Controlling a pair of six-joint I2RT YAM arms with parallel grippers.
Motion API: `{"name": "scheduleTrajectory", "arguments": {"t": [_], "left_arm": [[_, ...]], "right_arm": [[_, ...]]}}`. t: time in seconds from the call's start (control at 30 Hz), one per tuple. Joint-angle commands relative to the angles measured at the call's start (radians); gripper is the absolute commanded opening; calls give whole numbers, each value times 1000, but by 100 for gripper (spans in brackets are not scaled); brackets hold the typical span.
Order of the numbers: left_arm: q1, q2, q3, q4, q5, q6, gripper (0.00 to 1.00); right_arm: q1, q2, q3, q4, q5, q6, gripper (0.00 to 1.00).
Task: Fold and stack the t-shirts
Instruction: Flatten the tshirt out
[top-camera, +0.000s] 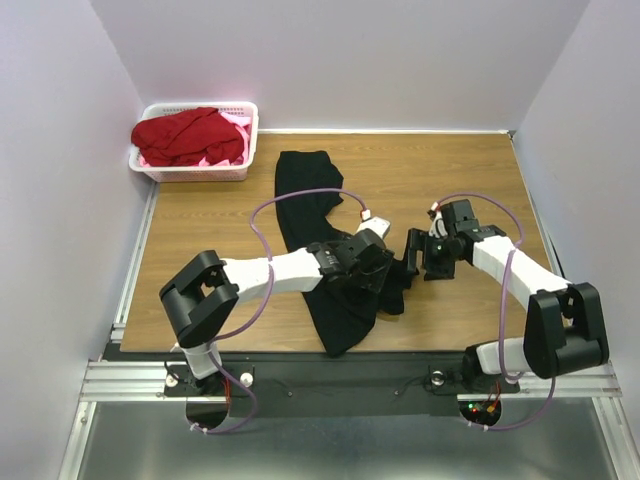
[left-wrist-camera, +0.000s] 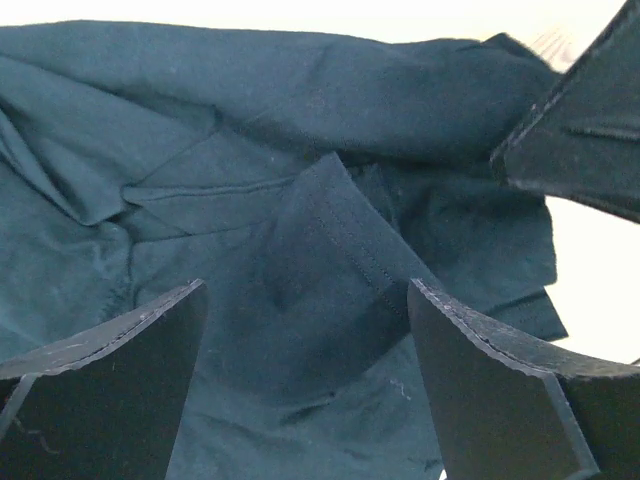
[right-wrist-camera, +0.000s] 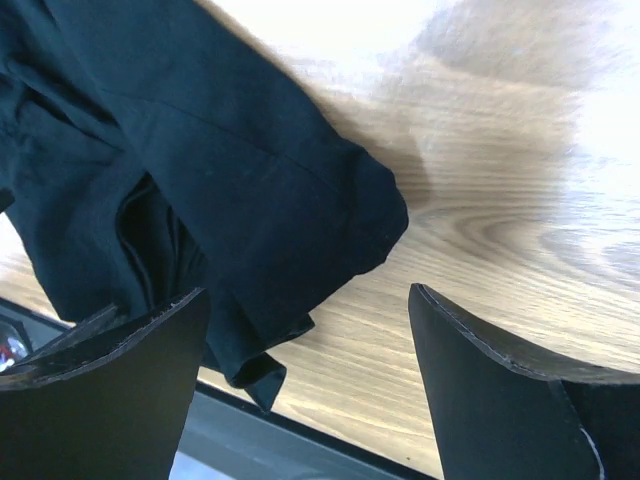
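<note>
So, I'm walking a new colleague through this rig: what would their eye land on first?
The black t-shirt lies crumpled in a long strip down the wooden table, the left gripper and right gripper open at its near part. At the far-left corner, a white basket holds heaped red and pink shirts.

Black t-shirt (top-camera: 300, 190) seemingly half hidden.

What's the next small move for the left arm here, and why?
Probably lower the left gripper and close on the hemmed flap of the black t-shirt: its jaws stand open with that flap directly between them, nothing held, and the shirt lies bunched on the table, not yet spread for folding.
</note>
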Motion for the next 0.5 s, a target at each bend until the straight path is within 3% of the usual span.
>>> {"name": "scheduleTrajectory", "arguments": {"t": [0.0,0.2,0.3,0.37,0.43,0.47], "left_arm": [[-4,11,29,23,-3,-43,92],[-9,59,22,22,-17,-51,83],[-9,66,16,-4,-72,-63,48],[-4,65,6,-12,-91,-65,25],[14,59,-9,-25,-109,-63,0],[26,57,-15,-36,-136,-62,0]], "right_arm": [[8,13,-22,72,-54,24,86],[8,59,-44,137,-96,51,74],[7,66,-58,158,-89,58,62],[8,64,-71,172,-86,63,45],[8,58,-76,172,-80,64,23],[8,40,-76,170,-60,67,8]]}}
